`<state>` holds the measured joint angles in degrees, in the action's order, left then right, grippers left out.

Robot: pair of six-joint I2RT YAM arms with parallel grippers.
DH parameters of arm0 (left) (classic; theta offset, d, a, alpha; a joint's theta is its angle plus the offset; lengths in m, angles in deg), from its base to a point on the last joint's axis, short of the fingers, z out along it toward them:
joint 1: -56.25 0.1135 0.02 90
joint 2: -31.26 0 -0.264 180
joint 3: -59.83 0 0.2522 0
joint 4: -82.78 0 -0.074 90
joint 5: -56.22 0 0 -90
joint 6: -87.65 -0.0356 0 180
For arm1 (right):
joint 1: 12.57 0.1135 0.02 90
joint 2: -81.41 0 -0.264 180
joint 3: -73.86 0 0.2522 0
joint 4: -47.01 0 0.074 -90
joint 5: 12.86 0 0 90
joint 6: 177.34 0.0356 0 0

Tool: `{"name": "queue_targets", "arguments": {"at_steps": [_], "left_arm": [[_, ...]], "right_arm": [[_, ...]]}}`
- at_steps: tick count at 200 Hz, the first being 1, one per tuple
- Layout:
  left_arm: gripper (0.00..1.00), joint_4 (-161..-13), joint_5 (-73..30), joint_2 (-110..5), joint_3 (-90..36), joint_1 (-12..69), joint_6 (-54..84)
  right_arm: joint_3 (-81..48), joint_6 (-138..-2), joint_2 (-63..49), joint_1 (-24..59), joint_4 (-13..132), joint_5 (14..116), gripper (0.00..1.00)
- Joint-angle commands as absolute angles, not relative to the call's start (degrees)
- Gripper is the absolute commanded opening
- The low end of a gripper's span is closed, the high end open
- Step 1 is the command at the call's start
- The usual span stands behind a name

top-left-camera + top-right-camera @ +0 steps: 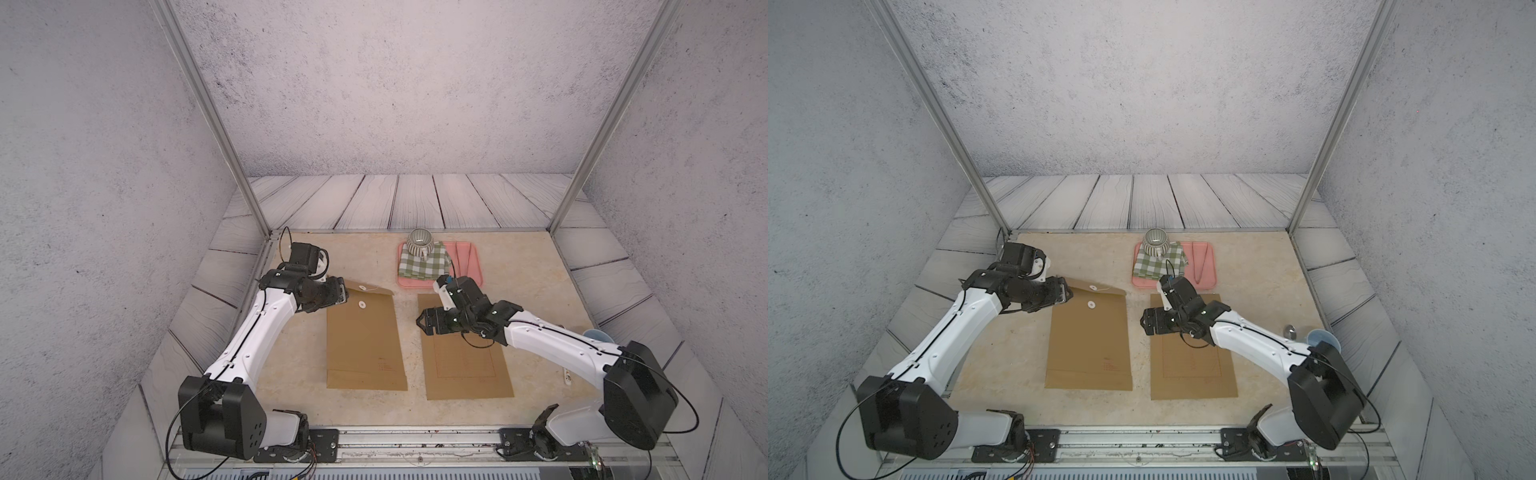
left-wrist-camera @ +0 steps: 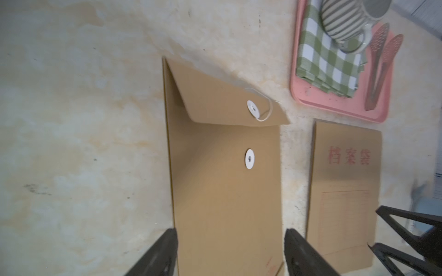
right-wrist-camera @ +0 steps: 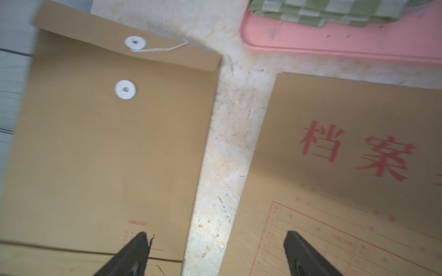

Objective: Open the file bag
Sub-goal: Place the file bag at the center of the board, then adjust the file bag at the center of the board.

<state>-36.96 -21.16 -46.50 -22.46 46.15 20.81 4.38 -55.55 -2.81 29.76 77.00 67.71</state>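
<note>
Roughly halfway, I'd say. File bag point(image 1: 365, 345) lies flat on the table point(image 1: 291, 374), button side up, on the left arm's side. A strip of bare table separates it from a 2nd bag point(image 1: 465, 357) lying print side up.

String point(image 2: 265, 112) is off the lower button point(image 2: 249, 159) and hangs loose from the upper button point(image 2: 252, 109) on the flap point(image 2: 215, 100), so the tie is undone. Flap sits skewed and partly lifted along 1 side, but it covers the mouth and is not folded back.

Left gripper point(image 2: 230, 230) shows in both top views over the bag's far corner on its own side. Its jaws are spread wide with nothing pinched; contact with the paper I can't tell. Right gripper point(image 3: 216, 232) hovers over the gap between the 2 bags, jaws wide too, empty.

Left to do, my read: pinch the flap edge, fold it back, expose the mouth. The raised side looks like the easiest entry.
</note>
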Motion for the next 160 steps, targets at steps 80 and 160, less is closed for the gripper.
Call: {"name": "queue_targets", "arguments": {"at_steps": [80, 160], "left_arm": [[0.0, -58.4, -19.6, -51.0, -1.9, 37.8, 36.8], [0.0, -61.5, -21.2, -52.2, 7.1, 35.1, 40.6]], "right_arm": [[-27.7, -58.2, -40.4, 31.1, 75.0, 64.3, 0.32], [-46.1, -61.4, -53.8, 28.9, 84.0, 67.7, 0.24]]}}
